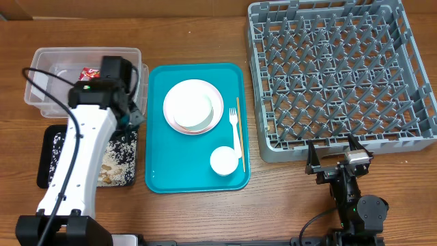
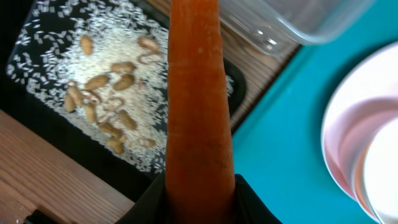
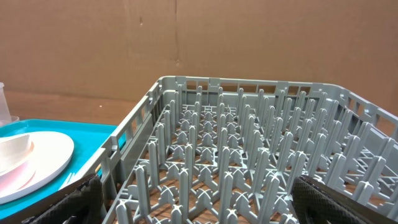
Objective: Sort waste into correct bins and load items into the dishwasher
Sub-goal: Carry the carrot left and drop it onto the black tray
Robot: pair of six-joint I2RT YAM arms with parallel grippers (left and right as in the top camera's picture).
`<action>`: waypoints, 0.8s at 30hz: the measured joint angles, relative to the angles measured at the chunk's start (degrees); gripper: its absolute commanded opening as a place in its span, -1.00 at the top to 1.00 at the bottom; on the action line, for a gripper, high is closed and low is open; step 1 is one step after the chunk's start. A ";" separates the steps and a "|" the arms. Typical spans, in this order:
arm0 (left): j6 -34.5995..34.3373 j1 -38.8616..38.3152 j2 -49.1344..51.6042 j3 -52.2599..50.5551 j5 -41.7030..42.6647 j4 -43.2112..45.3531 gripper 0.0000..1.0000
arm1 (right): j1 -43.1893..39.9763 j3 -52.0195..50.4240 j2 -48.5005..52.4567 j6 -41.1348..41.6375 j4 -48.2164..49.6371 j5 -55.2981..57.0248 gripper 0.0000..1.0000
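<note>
My left gripper [image 1: 131, 117] is shut on the orange carrot [image 2: 199, 93]. It hovers between the clear tub [image 1: 48, 68] and the black tray [image 1: 51, 147], just left of the teal tray. Rice and beige scraps [image 2: 106, 106] lie in the black tray, and a red wrapper [image 1: 89, 72] lies in the tub. The pink plate [image 1: 193, 106] carries stacked bowls. A white cup [image 1: 223, 161], fork [image 1: 235, 133] and wooden stick [image 1: 240, 133] lie beside it. My right gripper [image 1: 339, 156] stands open at the near edge of the grey dish rack [image 1: 341, 68], holding nothing.
The teal serving tray [image 1: 164, 171] sits in the middle of the wooden table, with the plate, cup, fork and stick on it. The rack's upright pegs [image 3: 249, 143] fill the right wrist view. A brown cardboard wall stands behind the table.
</note>
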 measured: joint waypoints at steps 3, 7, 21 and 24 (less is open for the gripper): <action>-0.76 3.08 0.00 0.00 0.00 -0.09 0.78 | 0.00 0.00 0.00 0.00 0.00 -0.04 -1.00; -1.95 6.62 0.00 0.00 0.00 -0.33 0.74 | 0.00 0.00 0.00 0.00 0.00 -0.02 -1.00; -4.92 13.86 -0.07 -2.16 -0.50 4.39 0.73 | 0.00 0.00 0.00 0.00 0.00 -0.02 -1.00; -5.44 14.60 -0.07 -6.47 -0.44 7.69 0.71 | 0.00 0.00 0.00 0.02 0.00 -0.04 -1.00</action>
